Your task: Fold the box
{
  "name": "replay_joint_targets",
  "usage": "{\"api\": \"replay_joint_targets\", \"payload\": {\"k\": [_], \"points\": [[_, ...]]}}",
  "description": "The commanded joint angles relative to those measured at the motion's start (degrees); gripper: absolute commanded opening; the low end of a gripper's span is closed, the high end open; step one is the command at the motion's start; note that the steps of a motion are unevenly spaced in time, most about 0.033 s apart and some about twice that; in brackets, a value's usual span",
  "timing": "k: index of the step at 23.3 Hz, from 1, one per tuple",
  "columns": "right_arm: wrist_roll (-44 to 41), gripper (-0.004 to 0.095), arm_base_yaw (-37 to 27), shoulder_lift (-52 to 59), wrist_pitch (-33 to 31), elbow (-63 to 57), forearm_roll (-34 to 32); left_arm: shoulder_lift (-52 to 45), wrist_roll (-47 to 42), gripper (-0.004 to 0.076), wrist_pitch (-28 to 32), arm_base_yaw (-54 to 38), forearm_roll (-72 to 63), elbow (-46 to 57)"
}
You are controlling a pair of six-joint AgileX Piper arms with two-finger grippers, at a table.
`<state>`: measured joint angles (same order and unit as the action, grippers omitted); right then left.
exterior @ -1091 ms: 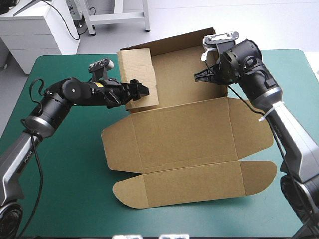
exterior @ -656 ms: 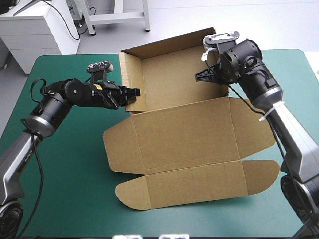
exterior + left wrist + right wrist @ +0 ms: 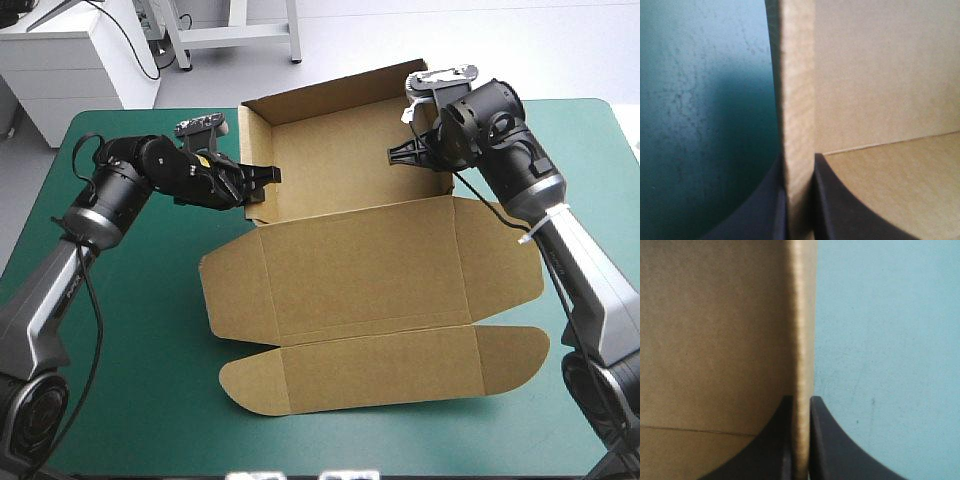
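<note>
Two walls of the box [image 3: 350, 170] are pinched at once. The left fingers [image 3: 258, 180] are clamped on the wall [image 3: 797, 100] at the tray's nine o'clock side. The board stands upright between them, with the teal-green surface [image 3: 140, 330] outside and the tray floor inside. The right fingers [image 3: 405, 153] grip the three o'clock wall [image 3: 802, 330] the same way. The box sits mid-surface with its long axis running nine to three. Its raised tray lies toward twelve and its lid [image 3: 370, 280] lies flat toward six. Each arm is level with its own wall, so neither is nearer. The next step looks like moving the box by the side walls, which needs both kept upright.
</note>
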<state>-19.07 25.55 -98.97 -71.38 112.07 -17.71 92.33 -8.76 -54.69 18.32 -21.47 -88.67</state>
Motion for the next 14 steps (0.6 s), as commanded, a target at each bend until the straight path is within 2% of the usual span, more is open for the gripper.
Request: {"api": "replay_joint_targets", "payload": {"k": [1,3,6,9,14], "points": [[-1.4,-0.002,-0.6,1.8,-0.3,1.7,-1.9,1.7,-2.1,-0.0008,-6.8,0.5,-0.4,-7.8],[-2.4,-0.002,-2.3,0.3,-0.4,1.7,0.8,5.0,-4.4,-0.0008,-10.1,0.5,0.8,-11.9],[-1.6,-0.002,-7.2,-3.2,-0.4,1.7,10.2,9.7,-7.4,-0.0008,-14.7,0.8,6.9,-16.6],[-1.3,-0.002,-8.0,-5.1,-0.4,1.7,9.5,12.9,-8.8,-0.0008,-18.3,1.8,14.2,-17.7],[-1.1,-0.002,-8.0,-8.1,-0.4,0.0,9.5,17.0,-9.2,-0.0008,-18.5,2.2,13.4,-17.9]]}}
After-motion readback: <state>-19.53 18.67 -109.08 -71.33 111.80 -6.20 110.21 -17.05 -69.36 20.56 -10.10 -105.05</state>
